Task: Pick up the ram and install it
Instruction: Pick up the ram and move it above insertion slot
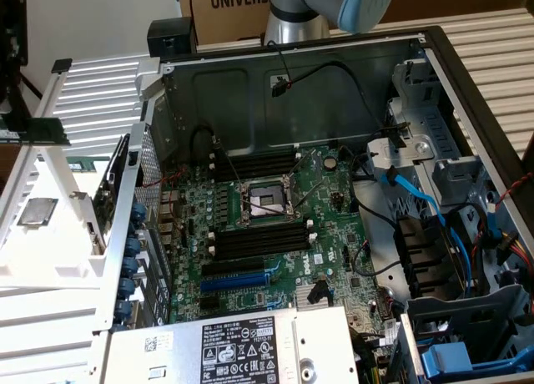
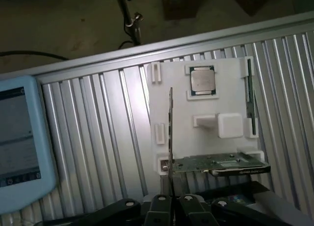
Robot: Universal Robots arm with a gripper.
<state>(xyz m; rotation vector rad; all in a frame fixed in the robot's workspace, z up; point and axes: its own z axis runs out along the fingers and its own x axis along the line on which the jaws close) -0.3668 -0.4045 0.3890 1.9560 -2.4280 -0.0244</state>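
Dark-green and seen edge-on, the ram (image 2: 170, 130) stands pinched between my narrowly closed pincer (image 2: 170, 200) over the white tray (image 2: 179, 118) holding a processor chip (image 2: 201, 80), on the ribbed metal tabletop (image 2: 98, 137), dim floor (image 2: 73, 19) beyond.

The jaws were closed on the ram (image 2: 170, 132), seen edge-on against a white tray (image 2: 206, 108) on the ribbed bench (image 2: 93, 137). A processor (image 2: 202, 80) lay by the tray's edge farthest from the jaws, a green card (image 2: 216, 163) along the nearest edge.
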